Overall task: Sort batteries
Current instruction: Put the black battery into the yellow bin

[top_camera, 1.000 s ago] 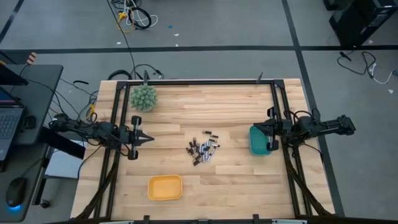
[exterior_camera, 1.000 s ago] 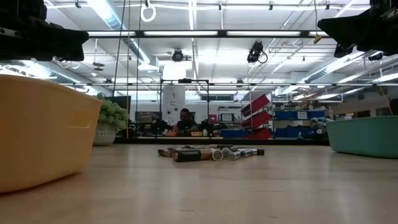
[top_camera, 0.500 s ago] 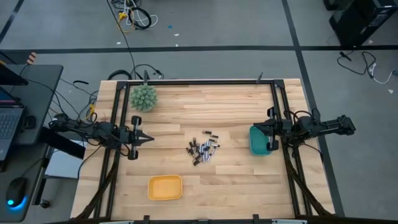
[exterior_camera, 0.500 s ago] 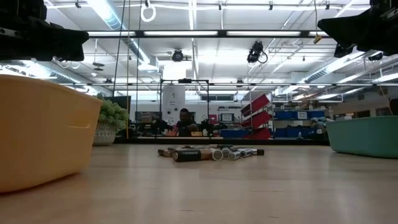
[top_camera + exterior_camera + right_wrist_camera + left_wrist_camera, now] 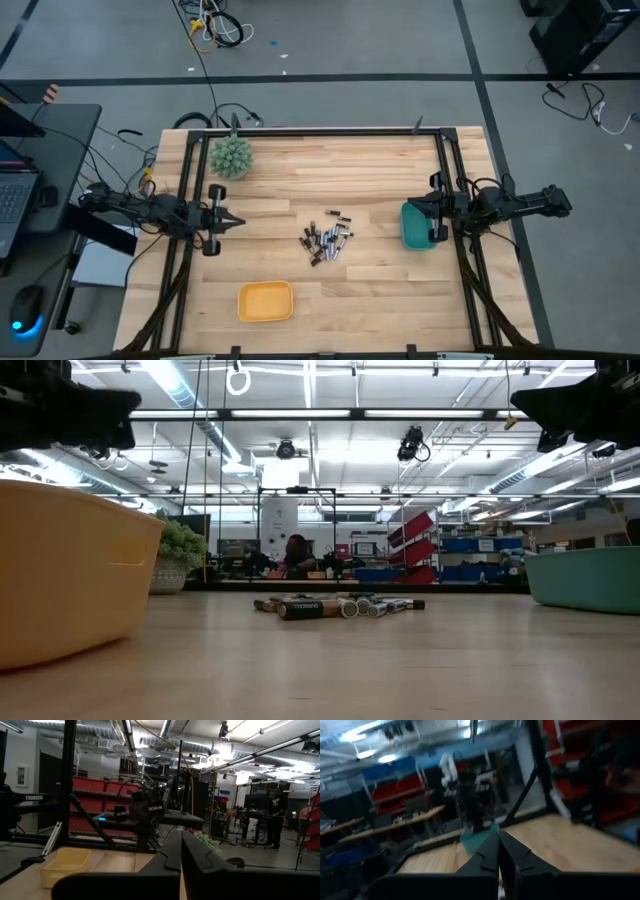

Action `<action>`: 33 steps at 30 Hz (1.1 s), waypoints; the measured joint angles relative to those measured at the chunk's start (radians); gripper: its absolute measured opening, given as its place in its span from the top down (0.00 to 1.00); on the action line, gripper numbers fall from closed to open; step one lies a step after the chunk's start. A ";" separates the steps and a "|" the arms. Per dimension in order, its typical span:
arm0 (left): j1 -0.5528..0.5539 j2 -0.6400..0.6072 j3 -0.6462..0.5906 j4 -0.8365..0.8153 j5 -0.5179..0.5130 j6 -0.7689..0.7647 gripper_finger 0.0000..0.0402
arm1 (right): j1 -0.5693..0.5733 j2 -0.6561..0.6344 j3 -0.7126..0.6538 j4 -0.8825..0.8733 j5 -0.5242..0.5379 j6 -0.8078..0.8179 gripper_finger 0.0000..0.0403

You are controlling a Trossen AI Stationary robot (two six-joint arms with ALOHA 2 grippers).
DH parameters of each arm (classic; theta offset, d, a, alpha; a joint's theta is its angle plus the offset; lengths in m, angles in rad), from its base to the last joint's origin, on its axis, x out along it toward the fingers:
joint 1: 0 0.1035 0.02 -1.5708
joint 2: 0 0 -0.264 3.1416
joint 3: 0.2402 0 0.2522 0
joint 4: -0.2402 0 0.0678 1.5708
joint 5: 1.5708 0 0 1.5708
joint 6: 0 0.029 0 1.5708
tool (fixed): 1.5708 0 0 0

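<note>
The batteries (image 5: 326, 240), several small dark and silvery cells, lie on their sides in a loose pile at the middle of the wooden table; the low view shows the pile (image 5: 335, 605) too. My left gripper (image 5: 238, 222) hangs shut above the table's left part and points at the pile. My right gripper (image 5: 412, 207) is shut above the teal tray (image 5: 417, 232) at the right. Both wrist views show the shut fingers (image 5: 499, 837) (image 5: 180, 834) holding nothing.
A yellow tray (image 5: 265, 301) stands near the front edge, left of the middle. A spiky green ball (image 5: 231, 157) sits at the far left. A black frame (image 5: 320, 131) runs along the table's far edge and down both sides. People work at benches far behind the table.
My left gripper has tipped its fingers up a little and has stayed shut in the same place. The batteries and trays have not moved.
</note>
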 joint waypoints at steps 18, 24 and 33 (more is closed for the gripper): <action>0.000 -0.001 0.000 0.389 0.190 -0.113 0.99 | 0.000 0.000 0.000 0.084 0.000 0.187 1.00; 0.000 0.000 0.000 0.447 0.191 -0.104 0.99 | 0.000 0.000 0.000 0.088 0.000 0.228 1.00; 0.000 0.000 0.000 0.450 0.071 -0.116 0.99 | 0.000 0.000 0.000 0.098 0.000 0.227 1.00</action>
